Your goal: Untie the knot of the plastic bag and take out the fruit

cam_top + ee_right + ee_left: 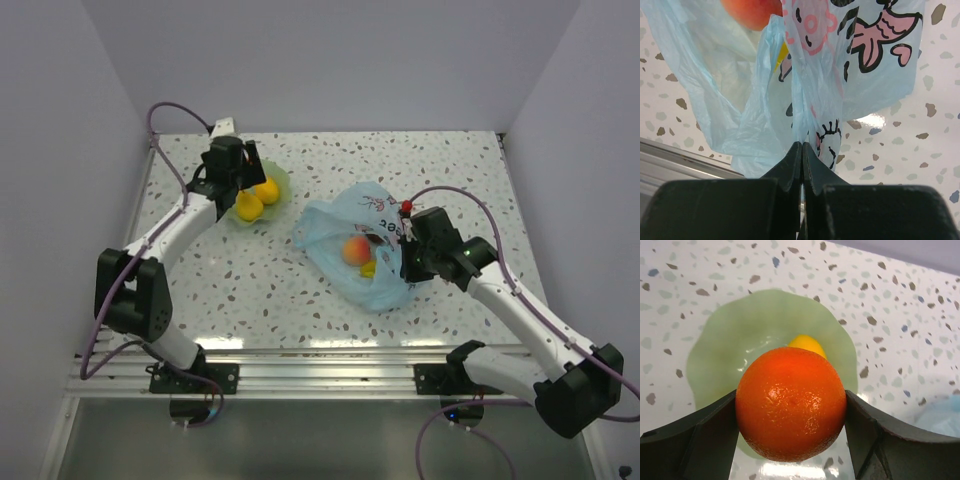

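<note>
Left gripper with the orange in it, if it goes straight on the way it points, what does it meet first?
Probably the yellow fruit in the pale green bowl, directly beyond the orange held by the left gripper; depth is unclear, so the bowl's floor beside it is possible.

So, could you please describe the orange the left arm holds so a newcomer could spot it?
Find the pale green bowl at the far left of the speckled table. Above it, the left gripper clamps an orange between its dark fingers. It is deep orange, round and gripped, unlike the yellow fruit lying in the bowl.
</note>
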Tool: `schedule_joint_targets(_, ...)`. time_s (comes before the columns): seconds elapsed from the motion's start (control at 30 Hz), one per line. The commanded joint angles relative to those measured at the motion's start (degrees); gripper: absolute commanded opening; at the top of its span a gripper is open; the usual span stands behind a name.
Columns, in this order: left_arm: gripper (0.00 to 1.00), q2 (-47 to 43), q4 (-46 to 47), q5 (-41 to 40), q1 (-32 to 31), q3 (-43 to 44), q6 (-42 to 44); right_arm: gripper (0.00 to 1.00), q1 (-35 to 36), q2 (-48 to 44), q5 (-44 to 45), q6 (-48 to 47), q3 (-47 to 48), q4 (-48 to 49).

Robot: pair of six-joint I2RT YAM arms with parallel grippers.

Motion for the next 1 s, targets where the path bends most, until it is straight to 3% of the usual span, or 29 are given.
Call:
schedule_joint_targets(0.0,0.34,4.83,2.83,-2.91,3.76,6.28,1.83,0.00,0.08,-1.20,-0.22,-0.03,-0.19,1.43)
schedule_joint_targets(0.3,0.45,20.58,1.16,-3.17,6.84,16.92,5.43,0.00,0.08,-2.34,-0.13,-0.03,-0.19,1.17)
schedule_joint_targets(0.47,0.69,23.58,1.16,-3.44,7.01,18.24,6.75,0.00,0.17,-2.34,-0.31,-0.12,-0.46,1.17)
schedule_joint_targets(0.63,0.96,21.04,1.33,-1.77,6.93,16.40,6.75,0.00,0.08,-2.17,-0.13,-0.29,-0.19,1.34)
schedule_joint_targets(0.97,1.00,7.87,1.16,2.36,4.83,7.79,7.80,0.00,0.08,-2.08,0.04,-0.82,0.07,1.52)
